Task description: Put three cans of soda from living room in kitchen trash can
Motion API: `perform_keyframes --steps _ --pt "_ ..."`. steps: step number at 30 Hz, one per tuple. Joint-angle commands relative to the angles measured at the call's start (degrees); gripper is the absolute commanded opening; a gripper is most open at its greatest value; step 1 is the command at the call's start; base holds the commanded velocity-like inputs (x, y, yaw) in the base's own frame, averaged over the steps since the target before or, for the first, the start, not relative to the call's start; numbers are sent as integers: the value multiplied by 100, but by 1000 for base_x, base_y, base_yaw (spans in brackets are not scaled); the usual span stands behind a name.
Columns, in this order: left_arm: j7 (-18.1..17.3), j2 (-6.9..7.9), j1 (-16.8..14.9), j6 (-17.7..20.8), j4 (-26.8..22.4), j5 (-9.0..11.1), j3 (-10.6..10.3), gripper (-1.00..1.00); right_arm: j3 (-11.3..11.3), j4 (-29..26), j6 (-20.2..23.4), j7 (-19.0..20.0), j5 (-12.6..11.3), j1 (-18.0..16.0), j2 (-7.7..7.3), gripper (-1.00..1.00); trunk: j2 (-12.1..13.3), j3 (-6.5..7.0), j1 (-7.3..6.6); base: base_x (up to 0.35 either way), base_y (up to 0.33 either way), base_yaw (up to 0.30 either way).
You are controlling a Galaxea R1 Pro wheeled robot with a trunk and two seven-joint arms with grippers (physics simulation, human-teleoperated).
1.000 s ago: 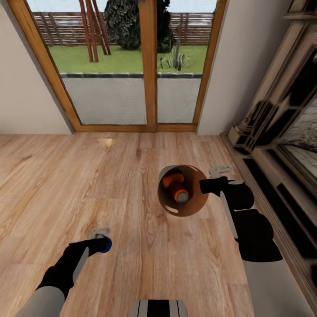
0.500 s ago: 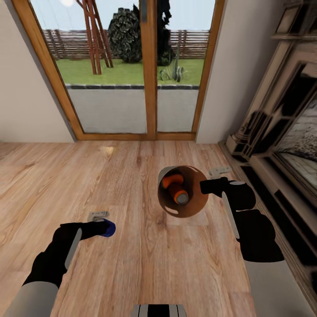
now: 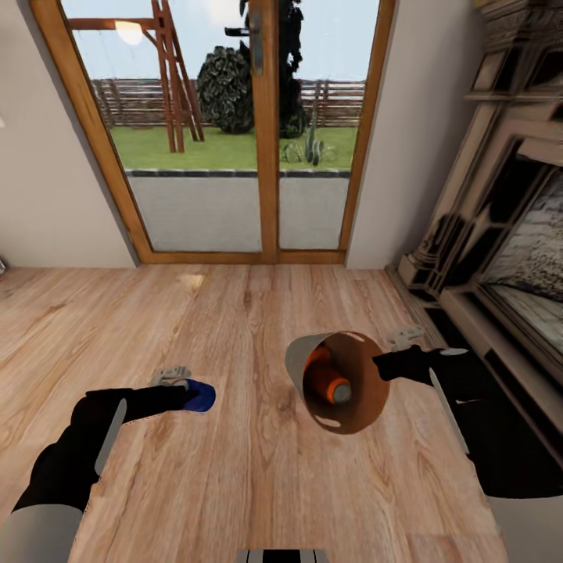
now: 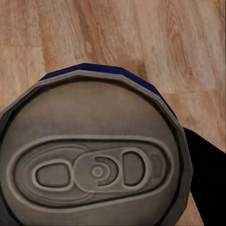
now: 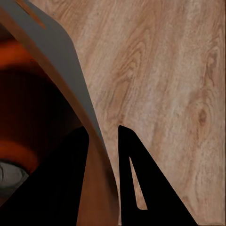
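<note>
My right gripper [image 3: 389,364] is shut on the rim of the trash can [image 3: 301,361], which hangs tilted above the wood floor, brown mouth facing me. Two orange soda cans [image 3: 322,377] lie inside it. In the right wrist view the fingers [image 5: 134,188] pinch the grey wall of the trash can [image 5: 70,80], with an orange can [image 5: 14,56] inside. My left gripper [image 3: 188,393] is shut on the dark blue soda can [image 3: 202,397], held off the floor to the left of the bin. The left wrist view looks onto the blue can's grey top [image 4: 94,165].
Wood-framed glass doors [image 3: 262,133] stand straight ahead, showing a garden. An ornate carved fireplace [image 3: 500,234] runs along the right, close to my right arm. Light wood plank floor [image 3: 234,485] spreads out around me.
The head view has tilted up and shifted. The trash can shows more of its grey outer wall and sits lower in the picture. My left gripper with the blue can has moved up and rightward.
</note>
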Motion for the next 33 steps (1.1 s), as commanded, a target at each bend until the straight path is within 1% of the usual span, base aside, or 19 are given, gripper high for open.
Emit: perform_keyframes --steps 1,3,7,8,9,10,11,12,17,18,19,25,29,30,32,33 --pt "-136 60 2 -7 -47 -5 -4 -100 -7 -8 8 100 -115 46 -82 -100 1 24 -3 0 0 0" --pt "-416 130 12 -17 -118 -5 -8 -100 -25 1 8 196 -103 178 -169 -100 4 68 -8 0 0 0" --pt "-818 159 125 -32 -225 -8 -12 -100 -36 107 8 236 -81 267 -210 -100 9 157 -18 0 0 0" --pt "-1006 164 184 -32 -319 -10 -12 -100 -42 211 8 242 -75 283 -218 -100 11 179 -21 0 0 0" --pt "-1102 166 215 -32 -379 -11 -13 -100 -45 268 8 245 -73 287 -220 -100 12 201 -24 0 0 0" --pt "-1293 171 277 -26 -520 -12 -13 -100 -51 380 8 248 -69 293 -226 -100 13 223 -26 0 0 0" --pt "-1566 173 362 -5 -749 -17 -17 -100 -58 549 8 251 -63 297 -228 -100 15 245 -29 0 0 0" --pt "-1714 173 421 13 -889 -19 -19 -100 -61 682 8 250 -61 296 -229 -100 16 268 -31 0 0 0" --pt "-2049 174 600 46 -1244 -22 -29 -100 -64 1122 8 239 -58 271 -230 -100 23 378 -44 0 0 0" --pt "-2175 174 656 51 -1338 -22 -36 -100 -65 1229 8 228 -57 263 -227 -100 24 400 -47 0 0 0" --pt "-2452 178 738 67 -1504 -22 -41 -100 -61 1424 8 207 -51 245 -222 -100 25 423 -49 0 0 0" --pt "-2716 182 770 191 -1581 -23 -36 -100 -59 1683 8 189 -48 205 -212 -100 33 556 -65 0 0 0" --pt "-3052 182 776 231 -1706 -23 -48 -100 -53 1859 8 179 -41 103 -185 -100 39 644 -75 0 0 0" --pt "-3330 182 778 317 -1868 -23 -53 -100 -46 1941 8 177 94 49 -168 -100 40 666 -78 0 0 0" --pt "-3465 182 778 397 -1932 -23 -55 -100 -40 1971 8 176 213 36 -159 -100 43 711 -83 0 0 0" --pt "-3588 182 778 458 -1984 -23 -56 -100 -35 2003 8 176 308 24 -146 -100 44 733 -85 0 0 0"
